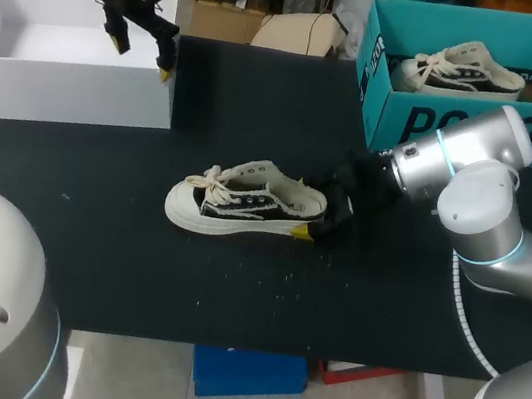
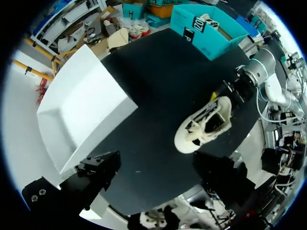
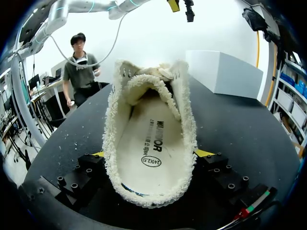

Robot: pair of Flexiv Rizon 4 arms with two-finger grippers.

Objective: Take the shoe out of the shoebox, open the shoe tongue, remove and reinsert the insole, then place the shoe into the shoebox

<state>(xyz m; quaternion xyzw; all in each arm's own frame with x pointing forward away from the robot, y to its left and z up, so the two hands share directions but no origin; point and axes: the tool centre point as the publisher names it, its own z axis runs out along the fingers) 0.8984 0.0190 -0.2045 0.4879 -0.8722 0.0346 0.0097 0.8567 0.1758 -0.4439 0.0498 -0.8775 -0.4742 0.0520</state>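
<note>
One shoe [image 1: 246,199] on table [image 1: 231,295], heel gripped in right hand [image 3: 151,154].

Cream-black shoe [image 1: 245,201] upright, insole [image 3: 148,153] seemingly seated inside, teal shoebox [image 1: 430,119] well apart

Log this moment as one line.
shoe: upright on table, insole in | right tool: shut on shoe heel | left tool: open, near white box | teal shoebox: second shoe inside

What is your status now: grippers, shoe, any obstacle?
Left gripper open, empty, by white box edge. Right gripper shut on shoe at heel, shoe upright on table. Teal shoebox holds second shoe.
</note>
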